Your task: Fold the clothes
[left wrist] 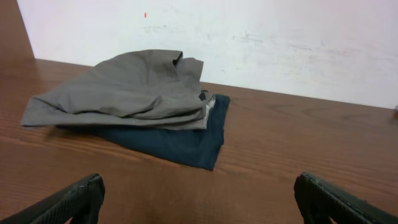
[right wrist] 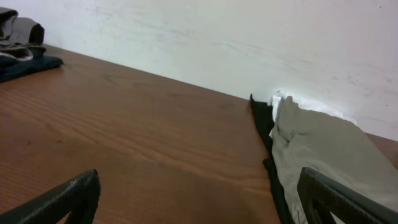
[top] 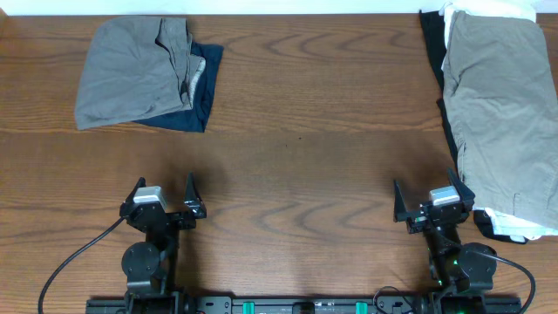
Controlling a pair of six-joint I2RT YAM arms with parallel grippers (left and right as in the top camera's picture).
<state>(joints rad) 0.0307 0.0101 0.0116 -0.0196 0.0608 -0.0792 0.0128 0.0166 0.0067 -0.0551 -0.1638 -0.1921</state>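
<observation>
Okay, both arms sit at the bottom edge of the overhead frame, nothing held. The left gripper (top: 165, 180) at lower left is released, jaws spread wide over bare table (top: 305, 131). Its wrist view shows the two fingertips (left wrist: 81, 194) far apart at the bottom corners with only wood between them. The right gripper (top: 425, 183) at lower right is also released and spread, empty, and its fingers (right wrist: 326, 190) likewise sit at the bottom corners of its wrist view.

The clothes lie in two piles, the left one well apart from the grippers, the right one close beside the right gripper.

- **Upper left of the overhead frame:** a folded grey garment (top: 131, 70) lies on top of a navy piece (top: 202, 100), with the navy sticking out at the right and lower edge. The left wrist view has the same stack at centre left, grey (left wrist: 124, 90) over navy (left wrist: 180, 143), close to the white wall (left wrist: 280, 43).
- **Right edge of the overhead frame:** large khaki shorts (top: 501, 113) are spread flat, running from the top to near the right gripper. They lie on a black piece (top: 433, 52) that shows along their left edge. A white piece (top: 488, 10) peeks out at the top, and some white also shows at the bottom. The right wrist view shows the khaki (right wrist: 323, 149) at right, with a black edge (right wrist: 264, 124) and white (right wrist: 298, 102) behind it.
</observation>
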